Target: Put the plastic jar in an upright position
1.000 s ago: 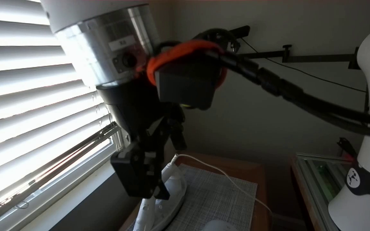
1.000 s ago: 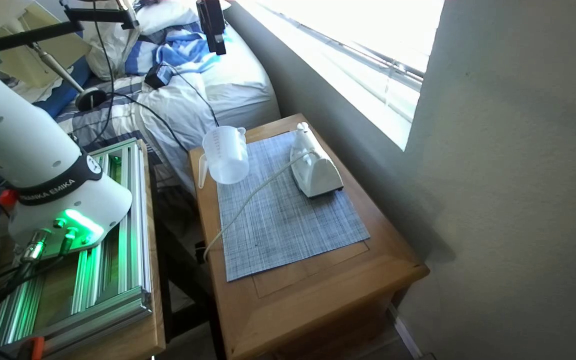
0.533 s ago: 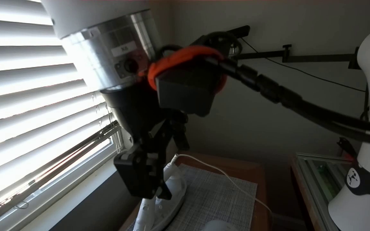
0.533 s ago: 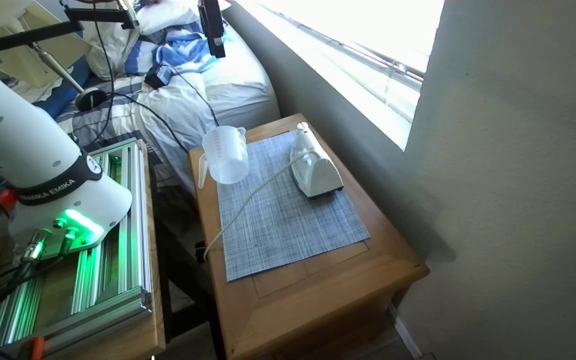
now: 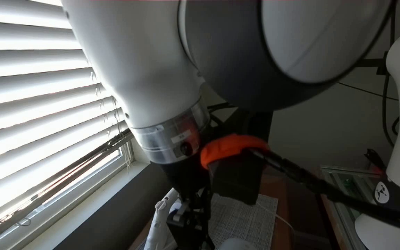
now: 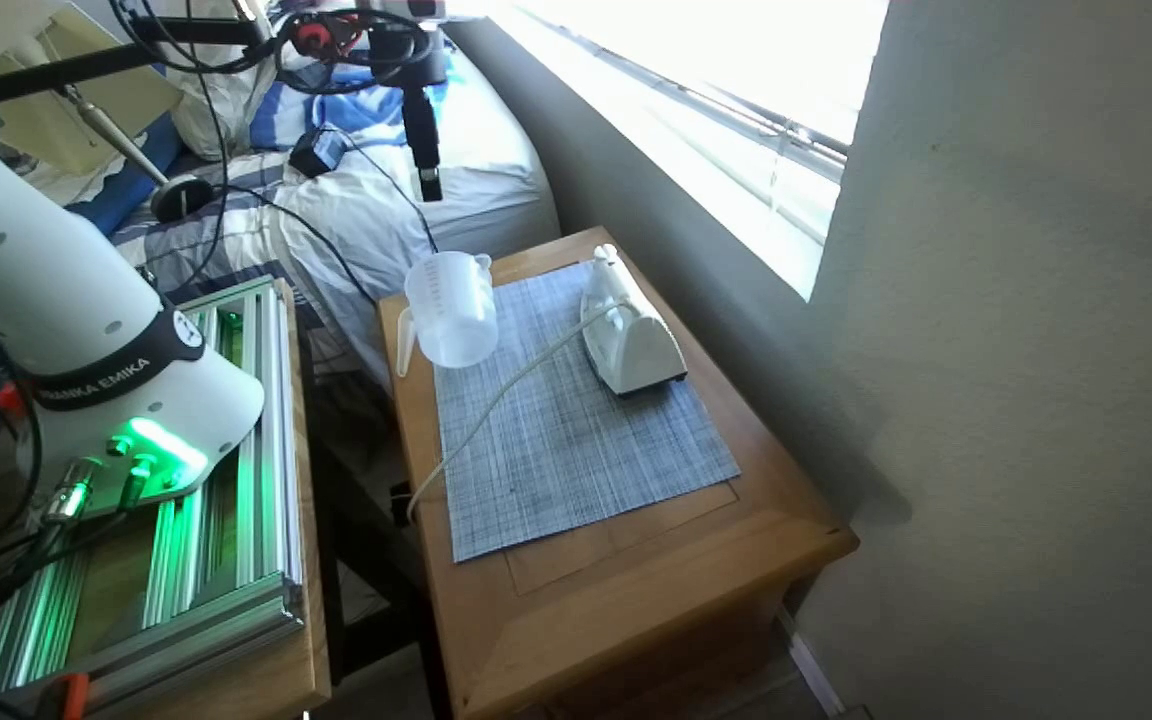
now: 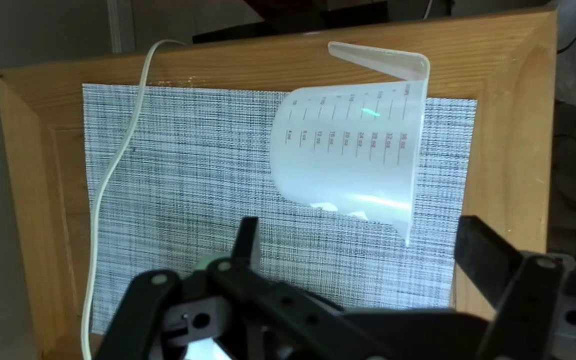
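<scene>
Pincer point(image 7: 359, 235) lower than in the earlier frames — it has come down in both exterior views. In an exterior view the white arm link point(image 5: 144, 62) and dark grey joint point(image 5: 224, 52) now fill much of the upper area, hiding a good part of the wall point(image 5: 325, 135) seen before; the orange band point(image 5: 234, 147) has shifted down and to the right there, and the pincer now runs to the lower edge, covering part of the white iron point(image 6: 636, 345). In an exterior view a red round part point(image 6: 313, 39) has come in near the top, and the pincer's tip hangs nearer the plastic jar point(image 6: 451, 310), a gap showing between the two. Wrist view: fingers point(image 7: 485, 260) wide apart. Jar lies on its side on the grey woven mat point(image 7: 168, 200), not upright — mouth to the right in that view, handle point(image 7: 388, 60) reaching past the mat's edge over the bare wood of the bench point(image 7: 513, 150). Printed scale marks point(image 7: 360, 139) face the wrist camera. Pale cord point(image 7: 94, 225) curves over the mat, well apart from the jar in that view. Jar, mat and iron keep the same places as in the earlier frames.
</scene>
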You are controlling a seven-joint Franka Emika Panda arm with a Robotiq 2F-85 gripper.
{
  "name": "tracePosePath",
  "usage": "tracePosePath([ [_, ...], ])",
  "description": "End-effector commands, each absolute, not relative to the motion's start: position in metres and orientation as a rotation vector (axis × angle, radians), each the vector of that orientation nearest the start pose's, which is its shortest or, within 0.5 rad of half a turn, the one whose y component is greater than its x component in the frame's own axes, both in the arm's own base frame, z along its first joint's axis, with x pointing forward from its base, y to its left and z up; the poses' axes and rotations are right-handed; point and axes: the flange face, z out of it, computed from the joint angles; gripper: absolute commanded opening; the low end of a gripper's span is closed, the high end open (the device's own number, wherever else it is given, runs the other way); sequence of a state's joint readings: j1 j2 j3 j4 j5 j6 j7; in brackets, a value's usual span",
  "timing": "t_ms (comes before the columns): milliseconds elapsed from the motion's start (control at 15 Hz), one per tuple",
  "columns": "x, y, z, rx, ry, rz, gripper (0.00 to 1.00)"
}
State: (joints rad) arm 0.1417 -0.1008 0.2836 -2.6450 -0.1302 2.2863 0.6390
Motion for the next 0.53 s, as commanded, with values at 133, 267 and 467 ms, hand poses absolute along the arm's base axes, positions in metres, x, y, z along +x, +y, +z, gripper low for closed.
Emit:
tracePosePath([
  [133,0.343,0.150,0.212,-3.347,0.241,0.362,1.00],
  [267,0.336,0.152,0.199,-3.369,0.240,0.420,1.00],
  [467,0.333,0.163,0.188,-3.391,0.252,0.436,1.00],
])
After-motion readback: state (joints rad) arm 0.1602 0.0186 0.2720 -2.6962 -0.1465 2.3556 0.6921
